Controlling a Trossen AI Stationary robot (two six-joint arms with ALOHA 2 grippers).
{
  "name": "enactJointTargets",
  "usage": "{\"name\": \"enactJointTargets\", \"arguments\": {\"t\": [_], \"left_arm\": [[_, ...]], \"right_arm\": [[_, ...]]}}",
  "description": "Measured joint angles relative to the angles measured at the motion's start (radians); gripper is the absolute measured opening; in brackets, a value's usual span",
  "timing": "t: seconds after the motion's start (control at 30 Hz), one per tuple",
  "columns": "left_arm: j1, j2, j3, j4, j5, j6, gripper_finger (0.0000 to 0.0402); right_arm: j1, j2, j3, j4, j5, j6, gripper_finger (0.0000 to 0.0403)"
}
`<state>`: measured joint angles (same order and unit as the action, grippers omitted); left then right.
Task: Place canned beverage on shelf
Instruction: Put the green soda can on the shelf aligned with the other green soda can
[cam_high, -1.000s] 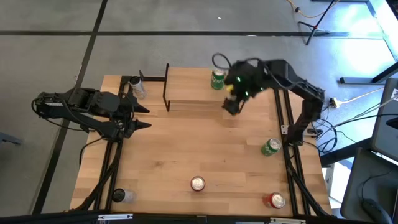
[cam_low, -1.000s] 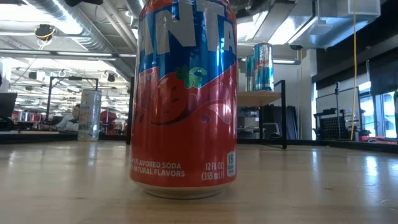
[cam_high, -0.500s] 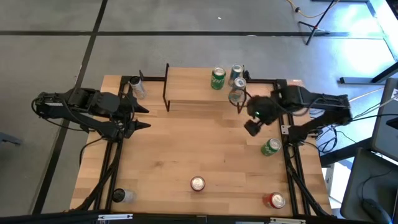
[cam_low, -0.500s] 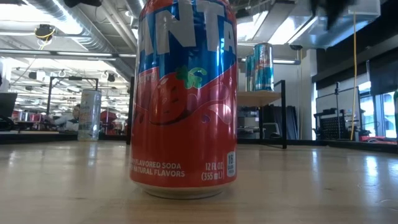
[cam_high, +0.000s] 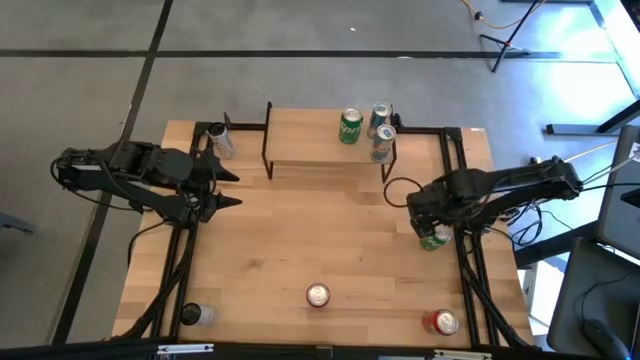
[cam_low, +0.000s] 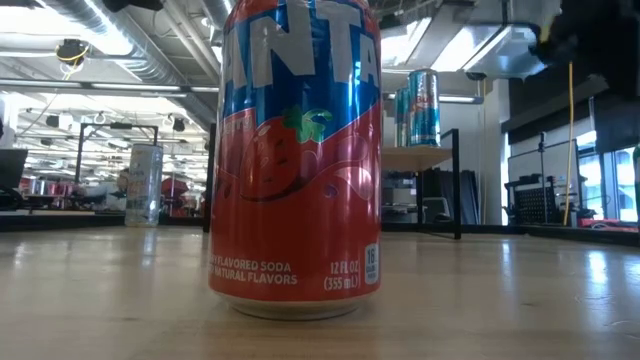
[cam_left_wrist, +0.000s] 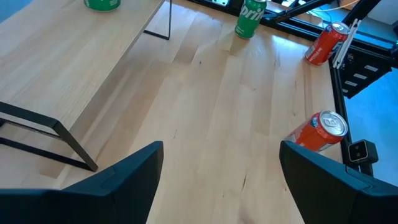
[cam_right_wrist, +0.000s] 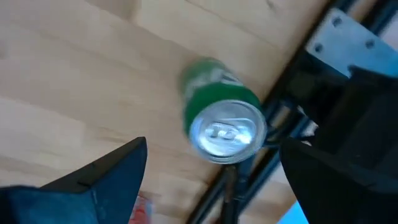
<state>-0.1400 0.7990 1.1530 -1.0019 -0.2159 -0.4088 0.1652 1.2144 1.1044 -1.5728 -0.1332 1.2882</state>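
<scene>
**Right arm has left the shelf and now hangs over a green can at the table's right edge**

The right gripper (cam_high: 428, 222) has swung away from the shelf (cam_high: 325, 150) since the earlier frames and now sits directly above the green can (cam_high: 434, 238) standing upright by the table's right rail. Its wrist view looks down on that can's silver lid (cam_right_wrist: 227, 134), with the two fingers (cam_right_wrist: 106, 171) spread wide on either side and nothing between them. The can is not yet gripped.

On the shelf's plank top, three cans stand at the right end: a second green can (cam_high: 350, 127) and two blue-and-silver cans (cam_high: 381, 132) close together. The blue cans were not visible there a second ago, when the arm covered that spot; they show uncovered now, upright, also seen in the low view (cam_low: 423, 107).

The left gripper (cam_high: 222, 187) waits over the table's left side, unchanged, its fingers (cam_left_wrist: 124, 177) wide apart and empty.

Elsewhere, unchanged: a red can (cam_high: 318, 295) stands near the front edge, filling the low view (cam_low: 297, 160); another red can (cam_high: 443, 322) stands at the front right corner; a silver can (cam_high: 221, 140) stands left of the shelf.
</scene>
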Motion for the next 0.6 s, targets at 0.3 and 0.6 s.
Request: {"name": "enactJointTargets", "arguments": {"t": [0.3, 0.6], "left_arm": [[0.0, 0.0, 0.0, 0.0, 0.0, -0.001, 0.0308], [0.0, 0.0, 0.0, 0.0, 0.0, -0.001, 0.0308]], "right_arm": [[-0.001, 0.0, -0.137, 0.096, -0.051, -0.015, 0.0353], [-0.001, 0.0, -0.251, 0.206, -0.051, -0.012, 0.0353]]}}
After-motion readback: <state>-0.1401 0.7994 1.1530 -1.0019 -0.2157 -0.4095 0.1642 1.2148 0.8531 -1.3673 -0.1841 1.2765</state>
